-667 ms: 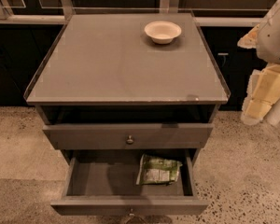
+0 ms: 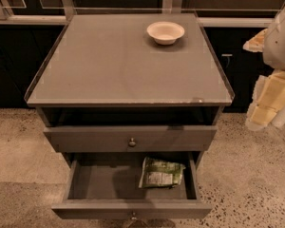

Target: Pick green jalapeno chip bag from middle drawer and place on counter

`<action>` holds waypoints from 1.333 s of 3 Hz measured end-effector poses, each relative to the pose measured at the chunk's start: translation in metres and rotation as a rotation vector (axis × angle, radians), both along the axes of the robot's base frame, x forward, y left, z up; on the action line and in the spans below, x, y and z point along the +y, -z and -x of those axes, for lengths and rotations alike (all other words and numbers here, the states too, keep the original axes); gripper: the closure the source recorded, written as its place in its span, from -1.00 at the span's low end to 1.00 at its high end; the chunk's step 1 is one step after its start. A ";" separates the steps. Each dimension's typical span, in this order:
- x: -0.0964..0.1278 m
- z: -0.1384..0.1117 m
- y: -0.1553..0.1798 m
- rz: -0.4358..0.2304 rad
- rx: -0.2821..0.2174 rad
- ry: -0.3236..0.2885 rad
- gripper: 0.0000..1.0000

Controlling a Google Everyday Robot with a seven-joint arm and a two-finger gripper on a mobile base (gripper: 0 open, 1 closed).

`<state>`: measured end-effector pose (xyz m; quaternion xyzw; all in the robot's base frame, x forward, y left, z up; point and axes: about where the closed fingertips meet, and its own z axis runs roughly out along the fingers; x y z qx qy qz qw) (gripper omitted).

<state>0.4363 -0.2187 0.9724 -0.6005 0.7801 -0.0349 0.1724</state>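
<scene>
A green jalapeno chip bag [image 2: 160, 173] lies flat in the open middle drawer [image 2: 102, 180] of a dark-grey cabinet [image 2: 52, 120], resting right of the drawer's centre and close to its back, label panel facing up. The drawer is pulled well out from the cabinet front, while the drawer above it [image 2: 85, 139], with a small round knob [image 2: 132, 142], is shut. On the cabinet's tabletop [image 2: 104, 65] a cream round bowl [image 2: 166, 32] stands near the back right corner, and the rest of the grey surface shows nothing else. The robot's gripper [image 2: 268, 103] hangs off the cabinet's right side, well above the height of the tabletop. It is well apart from both the bag and the open drawer, and whether it is spread or pressed together cannot be told from here. Compared with a moment ago almost nothing has changed: bag, bowl and drawer sit where they were, and the arm has barely shifted beside the cabinet. That suggests the task is at its very start, with the drawer already open and the bag exposed but the reach into it not yet begun. The likely next move is to swing in over the drawer and come down on the bag without catching the shut drawer's front above.
</scene>
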 end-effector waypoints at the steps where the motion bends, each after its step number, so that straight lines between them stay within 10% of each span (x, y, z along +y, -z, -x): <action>1: -0.009 0.016 0.047 -0.112 -0.005 0.035 -1.00; 3: 0.010 0.038 0.241 -0.443 0.162 0.202 -1.00; 4: 0.009 0.032 0.264 -0.452 0.155 0.226 -1.00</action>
